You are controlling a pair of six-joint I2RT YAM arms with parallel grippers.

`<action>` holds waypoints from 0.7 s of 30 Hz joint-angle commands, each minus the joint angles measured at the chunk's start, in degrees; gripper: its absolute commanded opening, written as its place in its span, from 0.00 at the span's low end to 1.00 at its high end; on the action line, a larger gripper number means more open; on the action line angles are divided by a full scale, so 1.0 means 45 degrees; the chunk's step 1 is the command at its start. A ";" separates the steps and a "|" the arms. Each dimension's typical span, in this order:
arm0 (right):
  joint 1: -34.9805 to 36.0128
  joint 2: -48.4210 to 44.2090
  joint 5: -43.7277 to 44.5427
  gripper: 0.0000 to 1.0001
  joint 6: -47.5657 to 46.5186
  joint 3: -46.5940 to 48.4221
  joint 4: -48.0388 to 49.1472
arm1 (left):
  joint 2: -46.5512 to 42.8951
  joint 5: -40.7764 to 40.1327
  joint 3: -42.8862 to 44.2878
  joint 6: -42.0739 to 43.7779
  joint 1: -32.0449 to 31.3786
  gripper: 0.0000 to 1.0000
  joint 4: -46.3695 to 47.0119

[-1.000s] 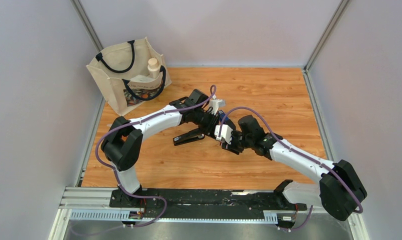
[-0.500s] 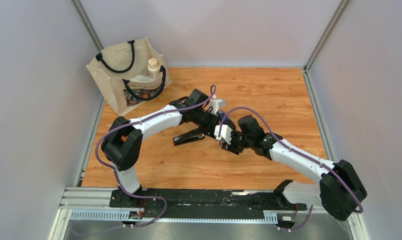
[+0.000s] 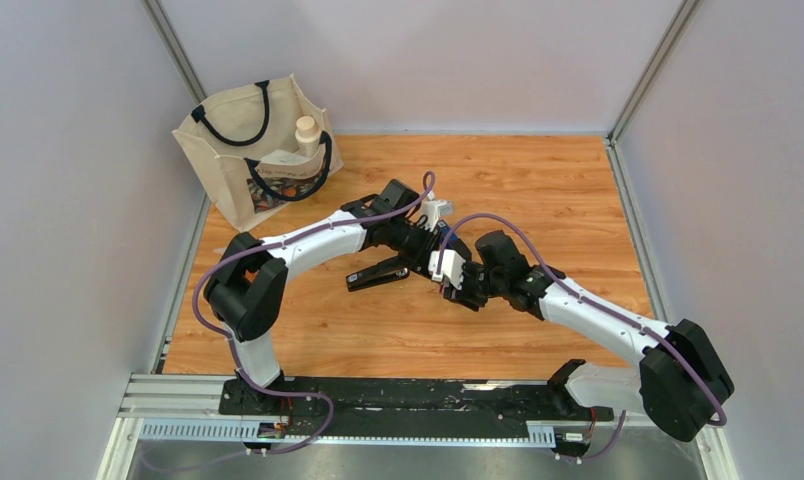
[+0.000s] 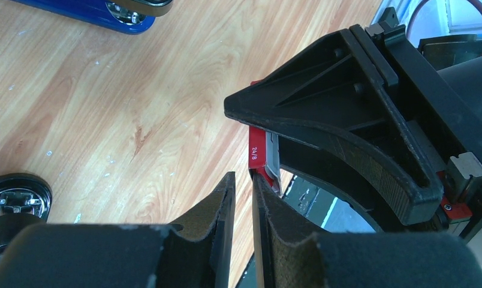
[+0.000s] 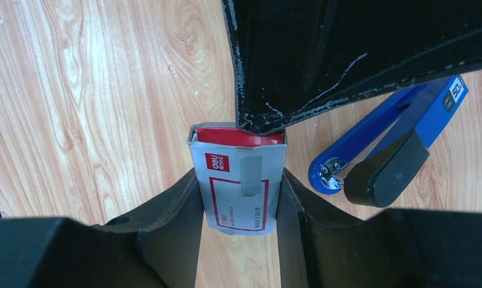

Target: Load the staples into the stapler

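Note:
My right gripper point(image 5: 238, 175) is shut on the staples point(image 5: 241, 186), a small white box with red print, and holds it by its two long sides above the wood. The box is hidden by the grippers in the top view point(image 3: 445, 266). My left gripper point(image 4: 241, 180) meets it from the far side. Its fingers are almost together with nothing between them, and one tip touches the box's red end point(image 4: 256, 157). The blue stapler point(image 5: 379, 129) with its black top strip lies on the table just right of the box. It also shows in the left wrist view point(image 4: 107, 12).
An all-black stapler point(image 3: 378, 273) lies open on the table point(image 3: 538, 190) under the left forearm. A cream tote bag point(image 3: 263, 150) with a bottle stands at the back left. Grey walls close in the table on three sides.

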 commanded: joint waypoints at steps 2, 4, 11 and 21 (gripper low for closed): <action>0.0068 -0.0322 -0.0403 0.41 0.0581 0.0877 0.0420 | 0.0133 -0.0157 0.0452 0.0330 -0.0203 0.25 -0.0072; 0.0068 -0.0303 -0.0403 0.41 0.0737 0.0955 0.0459 | 0.0172 -0.0176 0.0471 0.0349 -0.0242 0.25 -0.0111; 0.0048 -0.0322 -0.0383 0.41 0.1011 0.1053 0.0577 | 0.0250 -0.0489 0.0529 0.0427 -0.0340 0.25 -0.0267; 0.0146 -0.0244 -0.0247 0.42 0.1382 0.1170 0.0811 | 0.0367 -0.0704 0.0666 0.0564 -0.0515 0.25 -0.0462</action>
